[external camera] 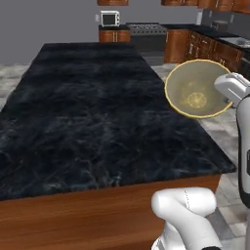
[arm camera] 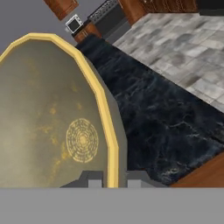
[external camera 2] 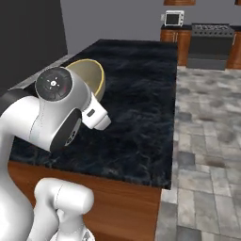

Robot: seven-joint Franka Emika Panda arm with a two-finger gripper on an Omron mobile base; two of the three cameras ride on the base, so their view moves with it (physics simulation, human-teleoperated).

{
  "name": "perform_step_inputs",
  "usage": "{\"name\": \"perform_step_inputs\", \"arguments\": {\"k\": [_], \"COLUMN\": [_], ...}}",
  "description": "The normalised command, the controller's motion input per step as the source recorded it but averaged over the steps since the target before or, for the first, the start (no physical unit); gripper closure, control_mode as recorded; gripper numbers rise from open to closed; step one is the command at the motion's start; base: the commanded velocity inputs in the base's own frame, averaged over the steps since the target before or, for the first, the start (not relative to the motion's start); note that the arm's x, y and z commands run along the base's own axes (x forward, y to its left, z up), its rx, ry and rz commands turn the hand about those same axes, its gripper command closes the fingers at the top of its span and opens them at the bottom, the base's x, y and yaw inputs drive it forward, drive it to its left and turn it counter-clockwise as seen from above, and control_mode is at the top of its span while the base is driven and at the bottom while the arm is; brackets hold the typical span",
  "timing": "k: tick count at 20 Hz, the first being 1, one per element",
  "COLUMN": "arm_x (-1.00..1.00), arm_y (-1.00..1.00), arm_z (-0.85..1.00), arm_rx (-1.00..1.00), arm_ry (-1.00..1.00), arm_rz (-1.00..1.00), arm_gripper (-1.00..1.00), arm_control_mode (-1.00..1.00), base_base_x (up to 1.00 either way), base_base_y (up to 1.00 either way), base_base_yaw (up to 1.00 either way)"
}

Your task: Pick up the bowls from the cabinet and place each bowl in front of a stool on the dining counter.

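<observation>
The gripper is pinched shut on the yellow rim of the bowl, one finger inside and one outside, tipped on edge above the dining counter; looks rigid, light, probably slick, so a rim hold seems fine.

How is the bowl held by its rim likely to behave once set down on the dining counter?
The bowl looks rigid and deep, so it probably keeps its shape. Gripped at one rim edge and tilted, it may rock or tip on release. The dining counter looks glossy, so sliding seems possible.
</observation>
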Motion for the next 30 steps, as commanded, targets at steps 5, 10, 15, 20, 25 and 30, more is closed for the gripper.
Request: {"name": "perform_step_inputs", "arguments": {"k": [5, 10, 15, 20, 25, 30], "arm_x": [0.0, 0.0, 0.0, 0.0, 0.0, 0.0], "arm_y": [0.0, 0.0, 0.0, 0.0, 0.0, 0.0], "arm_z": [0.0, 0.0, 0.0, 0.0, 0.0, 0.0], "arm_rx": [0.0, 0.0, 0.0, 0.0, 0.0, 0.0], "arm_ry": [0.0, 0.0, 0.0, 0.0, 0.0, 0.0], "arm_rz": [0.0, 0.0, 0.0, 0.0, 0.0, 0.0], "arm_gripper": [1.0, 1.0, 1.0, 1.0, 1.0, 1.0], "arm_control_mode": [1.0, 1.0, 1.0, 1.0, 1.0, 1.0], "base_base_x": [0.0, 0.0, -0.01, -0.19, -0.36, -0.26], "base_base_y": [1.0, 1.0, 1.0, 1.0, 1.0, 1.0], "base_base_yaw": [-0.52, -0.46, -0.39, -0.27, -0.19, -0.19]}}
